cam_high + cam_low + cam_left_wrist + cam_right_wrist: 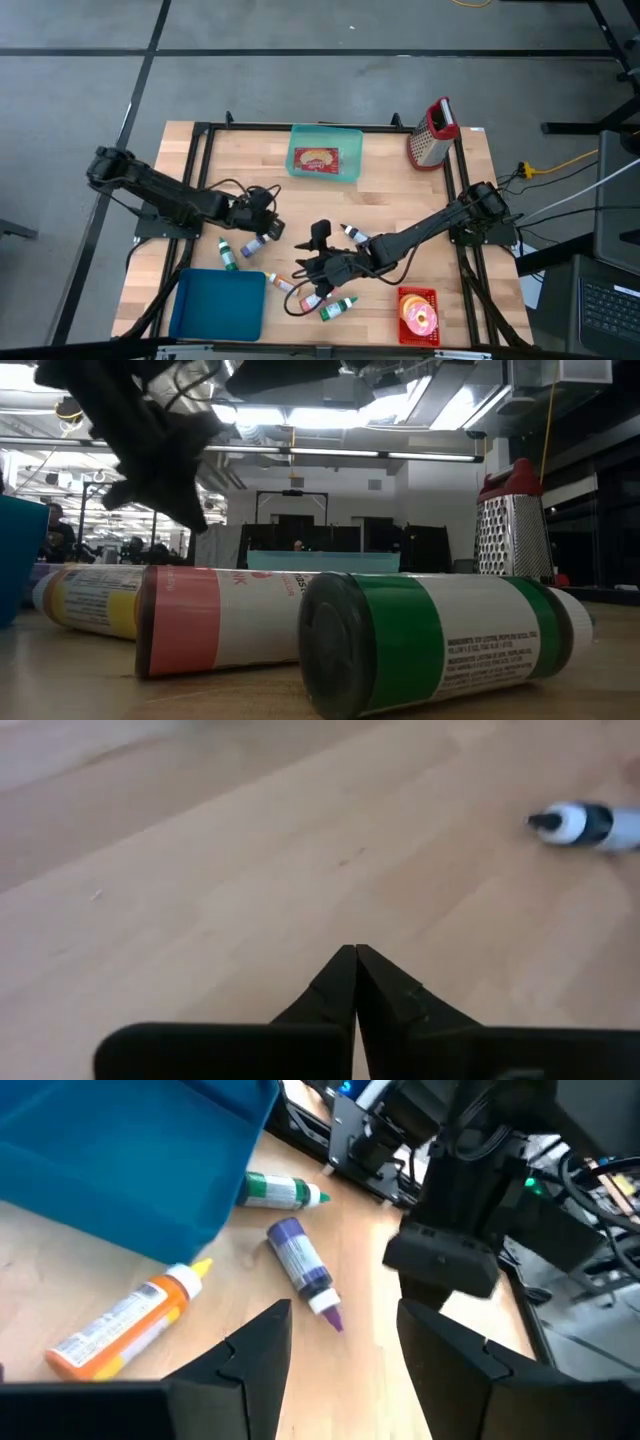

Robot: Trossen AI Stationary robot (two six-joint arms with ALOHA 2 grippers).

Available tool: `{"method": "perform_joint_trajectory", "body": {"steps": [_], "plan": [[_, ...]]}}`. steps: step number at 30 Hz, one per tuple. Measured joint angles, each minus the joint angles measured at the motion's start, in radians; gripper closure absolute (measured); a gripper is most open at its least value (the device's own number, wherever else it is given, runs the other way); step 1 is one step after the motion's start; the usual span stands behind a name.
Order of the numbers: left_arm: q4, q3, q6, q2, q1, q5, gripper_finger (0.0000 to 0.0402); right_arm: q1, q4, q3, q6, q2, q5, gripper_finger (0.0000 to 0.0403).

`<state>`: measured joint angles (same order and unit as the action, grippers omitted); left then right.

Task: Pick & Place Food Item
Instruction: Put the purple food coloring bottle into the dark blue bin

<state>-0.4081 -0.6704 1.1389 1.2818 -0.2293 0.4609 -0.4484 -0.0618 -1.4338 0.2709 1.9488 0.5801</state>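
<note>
Food colouring bottles: small squeeze bottles are scattered lying flat on the table, among them a purple-capped bottle [303,1270], a green-capped bottle [280,1190] and an orange bottle [118,1323]; which one is meant to be moved cannot be told.
Left gripper [354,982]: its fingers are pressed together with nothing between them; it is moving well above bare wood just beside the purple-capped bottle [254,243], so the closure is judged to have missed.
Right gripper [342,1342]: its fingers stand apart and empty, hovering over the bottles near the table's front middle, with the purple-capped bottle ahead of the gap.
Blue bin [218,305]: a deep, smooth plastic tray is set at the front left corner, judged a likely drop point.
Teal tray [348,160]: a shallow container with a red packet inside is placed at the far edge.
Red basket [418,295]: a latticed basket holding a pink-iced doughnut is set at the front right.
Grater [432,132]: a perforated metal box grater with a red handle stands at the far right corner.
Table [400,200]: pale wood planks with a matte grain.
Bottle shape: cylindrical, glossy labels, tapered nozzles; rolling is judged likely when nudged.
</note>
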Motion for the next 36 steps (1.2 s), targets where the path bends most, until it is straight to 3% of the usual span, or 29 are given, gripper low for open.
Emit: {"method": "perform_joint_trajectory", "body": {"steps": [4,10,18,23,36], "plan": [[-0.113,0.0,0.008,-0.046,0.0,-0.086,0.0367,0.011,0.009,0.0,0.003,0.0,-0.035,0.0217],[-0.163,0.0,-0.037,-0.007,0.0,-0.237,0.0275,0.016,0.016,0.0,0.004,0.0,-0.05,0.0217],[-0.131,-0.002,-0.052,0.058,-0.005,-0.297,0.0169,0.023,0.025,0.0,0.011,0.0,-0.051,0.0217],[-0.14,-0.002,-0.045,0.084,0.006,-0.382,0.0156,0.035,0.032,0.0,0.009,0.0,-0.081,0.0217],[-0.119,-0.002,-0.127,0.143,0.039,-0.425,0.0158,0.047,0.032,0.0,0.002,0.0,-0.129,0.0218]]}}
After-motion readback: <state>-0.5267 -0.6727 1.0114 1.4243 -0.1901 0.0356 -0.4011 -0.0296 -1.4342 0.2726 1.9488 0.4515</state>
